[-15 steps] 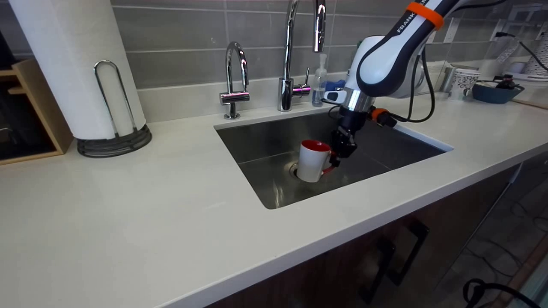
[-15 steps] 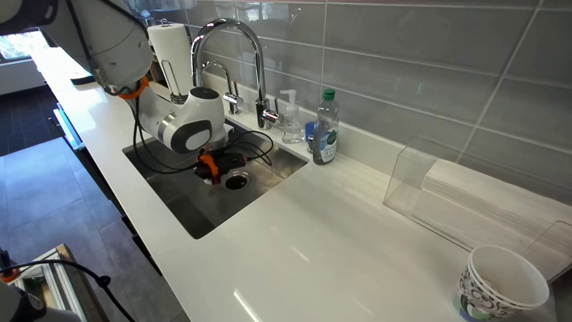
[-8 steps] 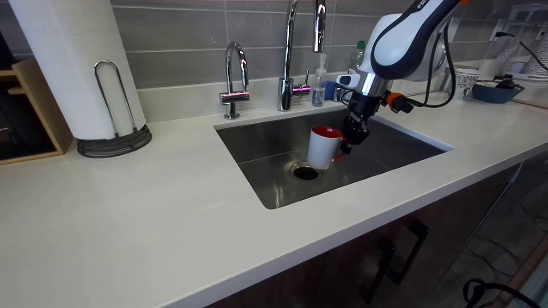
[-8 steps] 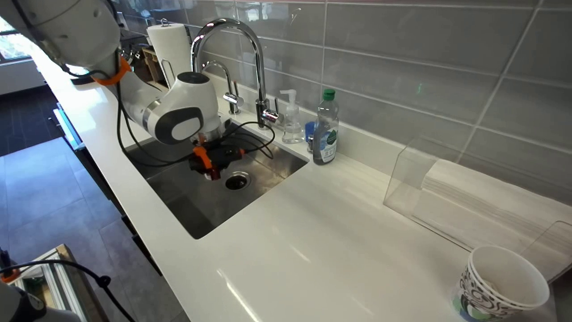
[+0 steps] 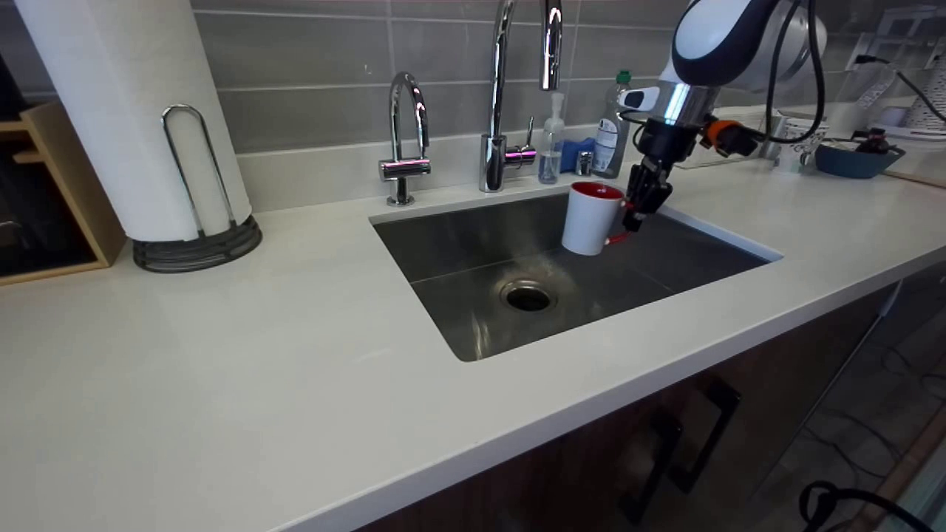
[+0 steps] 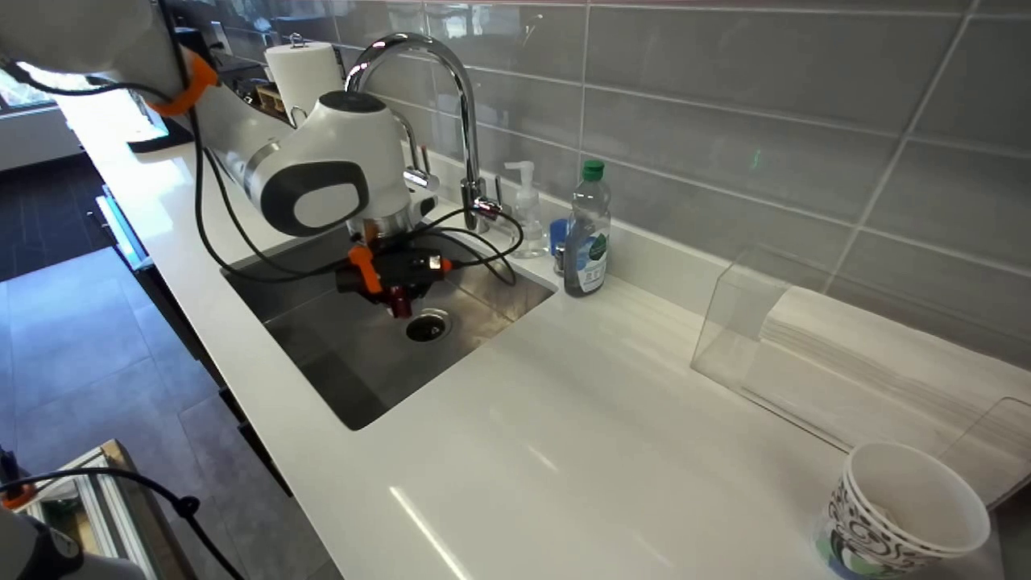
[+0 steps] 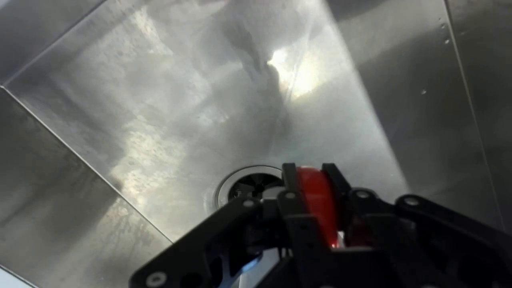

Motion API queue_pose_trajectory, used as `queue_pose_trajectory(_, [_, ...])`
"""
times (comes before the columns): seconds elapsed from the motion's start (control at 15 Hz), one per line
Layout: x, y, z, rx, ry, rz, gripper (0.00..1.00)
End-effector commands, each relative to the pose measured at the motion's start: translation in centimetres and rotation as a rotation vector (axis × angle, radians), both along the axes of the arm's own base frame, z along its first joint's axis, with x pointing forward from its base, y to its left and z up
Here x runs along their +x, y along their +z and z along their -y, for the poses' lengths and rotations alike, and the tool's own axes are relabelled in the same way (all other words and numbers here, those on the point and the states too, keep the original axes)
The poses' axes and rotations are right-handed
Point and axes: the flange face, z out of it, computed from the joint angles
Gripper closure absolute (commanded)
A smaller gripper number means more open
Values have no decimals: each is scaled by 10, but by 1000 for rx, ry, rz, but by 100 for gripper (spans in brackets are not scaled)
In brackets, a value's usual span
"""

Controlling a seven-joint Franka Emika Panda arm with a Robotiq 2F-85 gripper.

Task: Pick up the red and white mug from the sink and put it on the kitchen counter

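The mug (image 5: 591, 222) hangs over the sink (image 5: 469, 240), between the front and back edges of the counter (image 5: 222, 369), and looks a bit tipped. My gripper (image 7: 309, 171) pinches its red handle (image 7: 320, 204), one pad (image 7: 289, 178) on each side. I can't tell if the mug's bottom is higher than the sink's edge. I think this is the lifting part. To do it well, I should go straight up first, so the bottom won't bump that edge. Then I'd go slow (a mug held by its handle may swing) and pick a flat spot well in from the front edge. I'd let go only once it sits flat. By the back edge, the bottle (image 6: 589, 229) with the green cap (image 6: 593, 170) has a white and blue label (image 6: 594, 270), but its words are too small. Farther along, the cup (image 6: 874, 536) has dark curls but no words I can read. A moment ago I could read FRANK on the arm (image 6: 242, 133).
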Motion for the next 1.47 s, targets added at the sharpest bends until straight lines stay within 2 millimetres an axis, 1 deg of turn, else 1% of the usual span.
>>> queue_pose_trajectory(0.0, [-14,36,20,12,-96,-12,95])
queue_pose_trajectory(0.4, [-31,73,62,15,-263,3,95])
queue_pose_trajectory(0.53, [-37,84,80,18,-335,7,95])
queue_pose_trajectory(0.8, [-45,101,126,28,-505,10,95])
queue_pose_trajectory(1.0, [-50,105,154,19,-611,15,95])
queue_pose_trajectory(1.13, [-50,104,170,-11,-665,31,95])
queue_pose_trajectory(1.4, [-50,103,197,-52,-767,21,95])
